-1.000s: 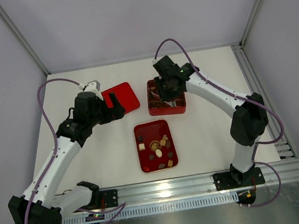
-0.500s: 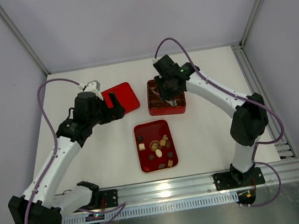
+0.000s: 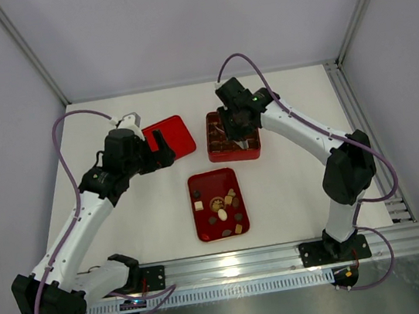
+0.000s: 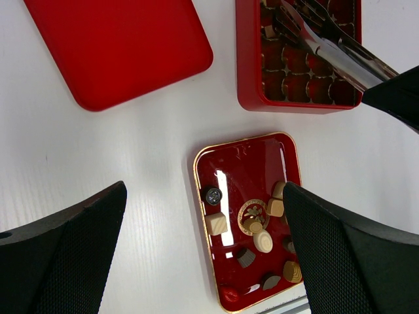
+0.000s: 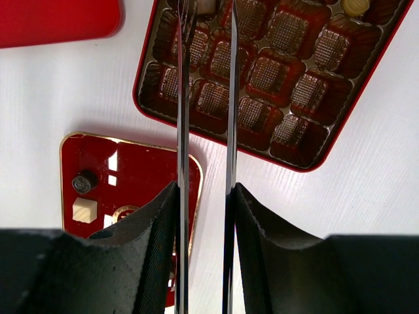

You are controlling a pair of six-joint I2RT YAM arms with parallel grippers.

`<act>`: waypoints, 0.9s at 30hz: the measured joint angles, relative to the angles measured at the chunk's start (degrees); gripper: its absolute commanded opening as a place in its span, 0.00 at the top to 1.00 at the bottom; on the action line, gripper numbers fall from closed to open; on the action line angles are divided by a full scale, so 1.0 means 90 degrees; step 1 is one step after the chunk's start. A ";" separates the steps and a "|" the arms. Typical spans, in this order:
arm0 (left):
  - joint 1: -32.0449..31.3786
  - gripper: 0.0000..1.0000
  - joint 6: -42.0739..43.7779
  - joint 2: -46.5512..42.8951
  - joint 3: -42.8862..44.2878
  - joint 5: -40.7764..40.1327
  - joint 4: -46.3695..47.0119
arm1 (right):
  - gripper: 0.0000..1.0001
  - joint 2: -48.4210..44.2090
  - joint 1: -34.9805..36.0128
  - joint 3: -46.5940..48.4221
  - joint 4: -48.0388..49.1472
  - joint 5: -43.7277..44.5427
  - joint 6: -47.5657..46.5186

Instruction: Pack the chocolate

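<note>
Chocolate in tray on white table.

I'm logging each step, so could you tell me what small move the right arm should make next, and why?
Probably lift the tweezers clear of the box: their tips sit at a cream chocolate already in a compartment, while more loose pieces wait in the small tray.

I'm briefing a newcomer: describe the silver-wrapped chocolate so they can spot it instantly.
Find the small gold-rimmed red tray nearest the arm bases. The silver-wrapped chocolate lies alone by its left rim, just above a cream square piece. It is the only round, shiny metallic piece; the others are matte brown, tan or cream.
</note>
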 measured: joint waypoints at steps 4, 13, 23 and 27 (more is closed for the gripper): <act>0.0000 0.00 -0.0002 0.0000 0.0000 0.0000 0.0000 | 0.60 -0.0005 0.0000 -0.0027 -0.0005 0.0000 -0.0002; 0.0000 0.00 -0.0002 0.0000 0.0000 0.0000 0.0000 | 0.60 -0.0663 0.0007 -0.0257 -0.0092 -0.0284 -0.0002; 0.0000 0.00 -0.0002 0.0000 0.0000 0.0002 -0.0005 | 0.60 -0.2463 0.1137 -0.1265 -0.0362 -0.0376 0.0155; 0.0000 0.00 -0.0002 0.0000 0.0000 0.0002 -0.0005 | 0.60 -0.2769 0.1921 -0.1683 -0.0631 -0.0389 0.0379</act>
